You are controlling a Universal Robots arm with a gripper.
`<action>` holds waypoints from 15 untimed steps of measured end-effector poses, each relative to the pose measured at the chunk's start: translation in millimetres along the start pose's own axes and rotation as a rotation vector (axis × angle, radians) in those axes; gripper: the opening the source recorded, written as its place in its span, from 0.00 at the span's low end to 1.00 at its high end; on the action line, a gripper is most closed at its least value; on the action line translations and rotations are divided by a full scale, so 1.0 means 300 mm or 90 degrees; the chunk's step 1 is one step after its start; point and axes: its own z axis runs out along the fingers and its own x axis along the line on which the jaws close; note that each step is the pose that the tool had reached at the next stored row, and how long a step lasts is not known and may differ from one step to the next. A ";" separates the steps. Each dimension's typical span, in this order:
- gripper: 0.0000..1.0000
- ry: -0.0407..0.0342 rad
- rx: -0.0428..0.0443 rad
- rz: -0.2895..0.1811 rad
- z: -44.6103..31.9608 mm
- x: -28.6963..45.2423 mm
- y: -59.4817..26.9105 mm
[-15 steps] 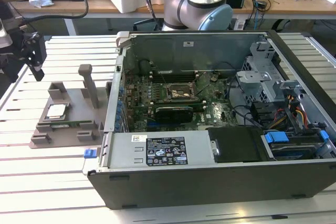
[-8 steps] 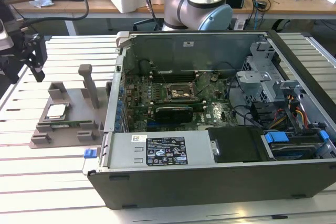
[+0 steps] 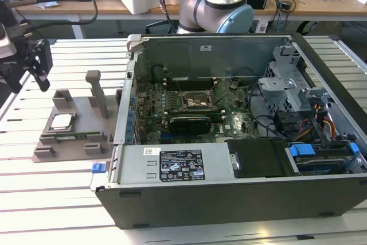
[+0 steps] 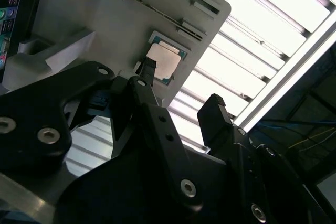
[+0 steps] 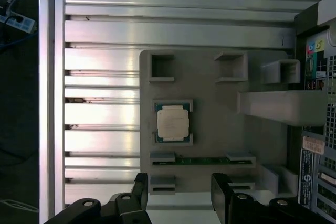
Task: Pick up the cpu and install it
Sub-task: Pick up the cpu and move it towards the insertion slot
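Observation:
The cpu (image 3: 61, 121) is a small square chip with a silvery top, lying flat in a recess of the grey holder tray (image 3: 80, 113) at the exterior view's left. It shows in both wrist views, as the cpu (image 5: 173, 121) and the cpu (image 4: 161, 62). My gripper (image 3: 27, 68) hangs above and to the left of the tray, apart from the chip. Its two black fingers (image 5: 140, 187) stand apart with nothing between them, so my gripper (image 4: 181, 85) is open.
An open computer case (image 3: 241, 199) lies on the slatted table (image 3: 57, 193), to the right of the tray, with the motherboard and its socket (image 3: 195, 101) exposed. A green memory stick (image 5: 202, 160) lies in the tray beside the chip. A tall grey post (image 3: 98, 93) rises from the tray.

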 end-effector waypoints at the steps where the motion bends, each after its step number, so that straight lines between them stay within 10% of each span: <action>1: 0.60 0.0000 0.0000 0.000 0.002 0.000 0.000; 10: 0.60 0.0000 0.0000 0.000 0.023 0.001 0.001; 15: 0.60 0.0000 0.0000 0.000 0.088 0.003 0.003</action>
